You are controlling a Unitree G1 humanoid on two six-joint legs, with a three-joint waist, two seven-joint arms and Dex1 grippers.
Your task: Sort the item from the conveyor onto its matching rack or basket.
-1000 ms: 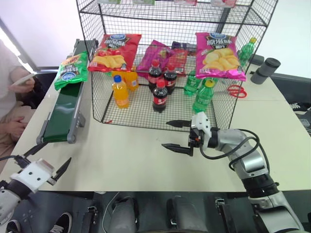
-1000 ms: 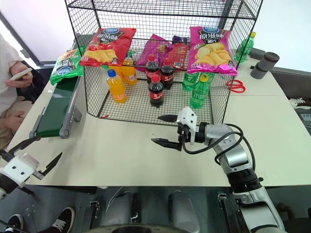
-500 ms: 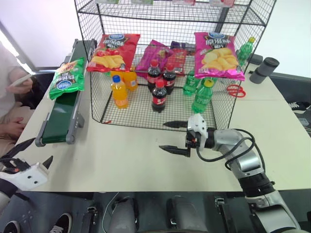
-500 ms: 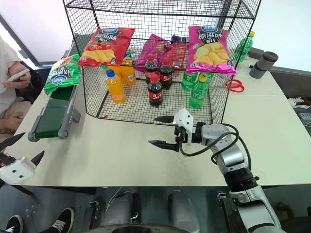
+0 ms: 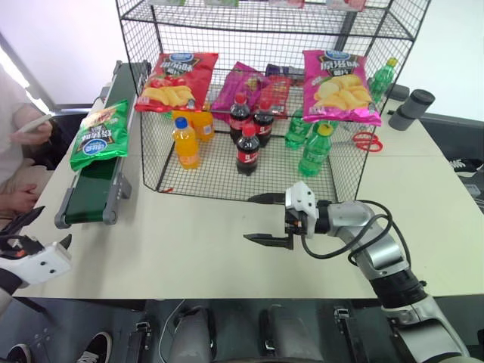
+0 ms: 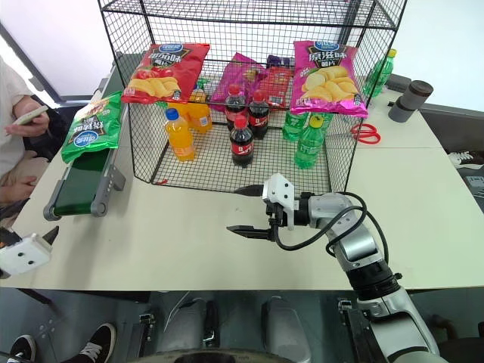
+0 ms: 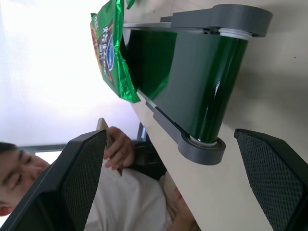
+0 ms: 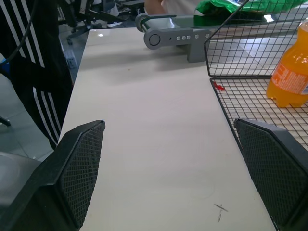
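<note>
Green crisp bag [image 5: 99,135] is carried nearer along conveyor [image 5: 92,181], left of frame; both grippers, left [image 5: 34,238] & right [image 5: 266,219], are spread wide, nothing held.

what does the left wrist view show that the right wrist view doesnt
Left wrist view: the printed front of the green crisp bag hanging over the conveyor's edge, the belt's rounded end roller seen close up, and a person in a white top holding a phone.

Right wrist view: an orange drink bottle, the black wire rack's corner and mesh floor, and black and white striped clothing beside the table.

Both: the conveyor, the pale table, some of the green bag, and that arm's own open black fingers framing the scene.
</note>
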